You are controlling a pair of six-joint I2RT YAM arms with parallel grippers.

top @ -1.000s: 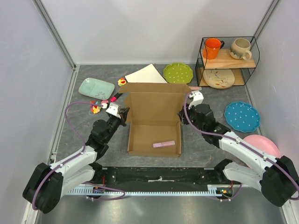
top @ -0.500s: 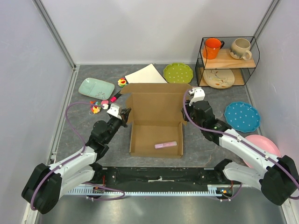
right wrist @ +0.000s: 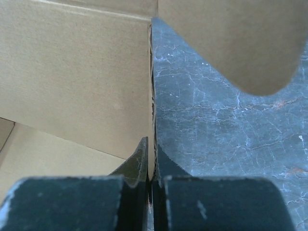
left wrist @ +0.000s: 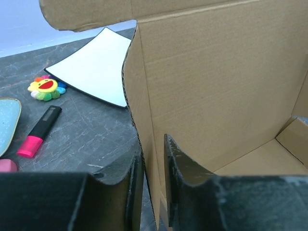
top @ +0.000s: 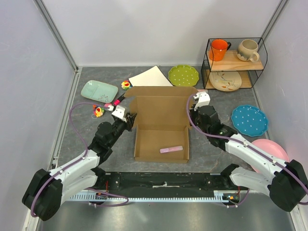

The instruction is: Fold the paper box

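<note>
Paper box [top: 161,126] left wall between left hand's parted fingers, right wall firmly pinched in right hand [top: 191,115]

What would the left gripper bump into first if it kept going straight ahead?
The paper box: the left gripper's parted fingers stand either side of its side wall, which runs straight ahead. Beyond that, probably the white plate.

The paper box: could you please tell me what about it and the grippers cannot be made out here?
- Left wrist view: whether the left gripper touches the paper box wall; the contact runs off the bottom edge.
- Top external view: the pink item inside the box is too small to identify.
- Right wrist view: the right gripper pinches a wall edge, but the box's front is cut off by the frame.
</note>
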